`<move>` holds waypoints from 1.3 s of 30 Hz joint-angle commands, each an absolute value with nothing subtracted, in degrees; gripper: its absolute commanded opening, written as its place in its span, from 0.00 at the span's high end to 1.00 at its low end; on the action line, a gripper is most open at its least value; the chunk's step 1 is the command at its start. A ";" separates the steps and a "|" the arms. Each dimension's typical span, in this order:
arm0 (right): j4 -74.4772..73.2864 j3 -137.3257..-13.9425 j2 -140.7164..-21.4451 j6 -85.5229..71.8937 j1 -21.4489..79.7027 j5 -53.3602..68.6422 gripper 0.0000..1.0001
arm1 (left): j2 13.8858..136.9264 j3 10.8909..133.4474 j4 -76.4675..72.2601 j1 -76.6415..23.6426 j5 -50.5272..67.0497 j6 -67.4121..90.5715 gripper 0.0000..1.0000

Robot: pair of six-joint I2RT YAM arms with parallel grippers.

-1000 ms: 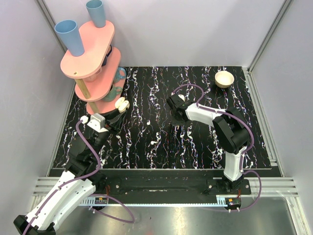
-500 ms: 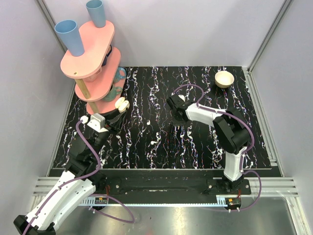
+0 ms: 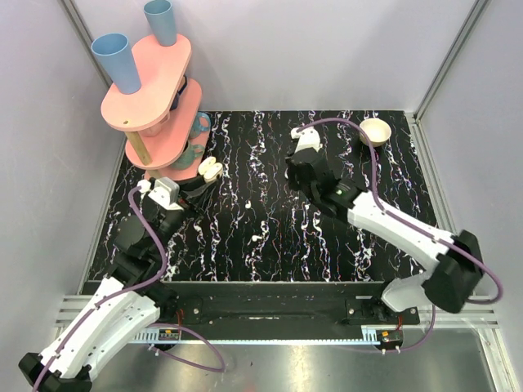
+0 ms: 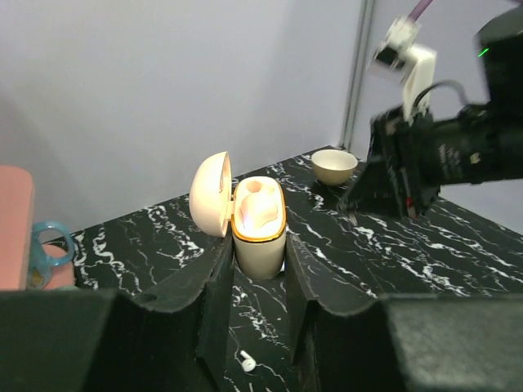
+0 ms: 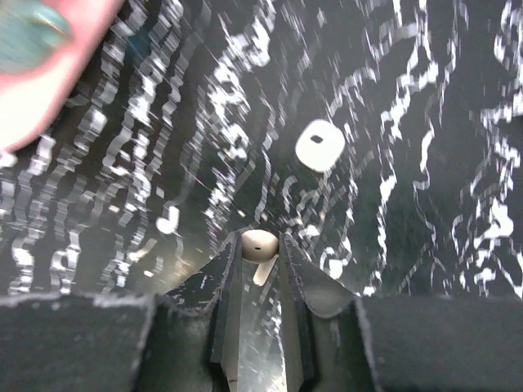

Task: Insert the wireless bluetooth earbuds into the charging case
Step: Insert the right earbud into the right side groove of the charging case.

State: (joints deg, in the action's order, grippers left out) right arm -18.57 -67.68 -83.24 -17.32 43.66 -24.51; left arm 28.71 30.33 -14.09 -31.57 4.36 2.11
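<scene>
My left gripper is shut on the cream charging case, holding it upright with its lid open. In the left wrist view the case sits between the fingers. My right gripper is shut on one white earbud, pinched at the fingertips above the table. In the top view it hovers right of the case. The other earbud lies loose on the black marbled table, also seen below the case in the left wrist view.
A pink three-tier stand with blue cups stands at the back left, close behind the case. A cream bowl sits at the back right. A white rounded-square piece with a dark centre lies on the table.
My right arm has swung out and straightened, lifting the earbud and carrying it a little farther back. My left gripper has shifted the case slightly up and right.
</scene>
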 commanded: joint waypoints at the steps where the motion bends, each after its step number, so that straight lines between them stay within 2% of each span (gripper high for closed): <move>1: -5.83 -65.92 -75.77 -8.54 47.54 -32.16 0.83 | 29.44 33.40 -15.20 -31.73 9.40 4.30 1.00; 9: 8.86 -63.02 -67.16 2.89 54.74 -30.77 0.83 | 32.17 35.42 -13.62 -31.73 12.04 5.01 1.00; 19: 23.37 -60.64 -65.56 6.16 58.88 -21.28 0.82 | 33.05 34.11 -16.61 -31.82 14.59 6.15 1.00; 30: 25.49 -62.22 -68.73 0.44 60.56 -10.03 0.81 | 32.52 30.94 -22.58 -31.73 20.04 4.22 1.00; 39: 23.21 -63.98 -70.22 2.90 61.87 -7.47 0.81 | 33.14 31.11 -22.68 -31.73 20.83 4.31 1.00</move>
State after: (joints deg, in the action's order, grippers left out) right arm 22.44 -60.82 -69.82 1.34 60.88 -9.69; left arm 33.23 31.24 -18.52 -31.57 19.14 4.73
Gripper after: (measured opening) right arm 0.261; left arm 0.318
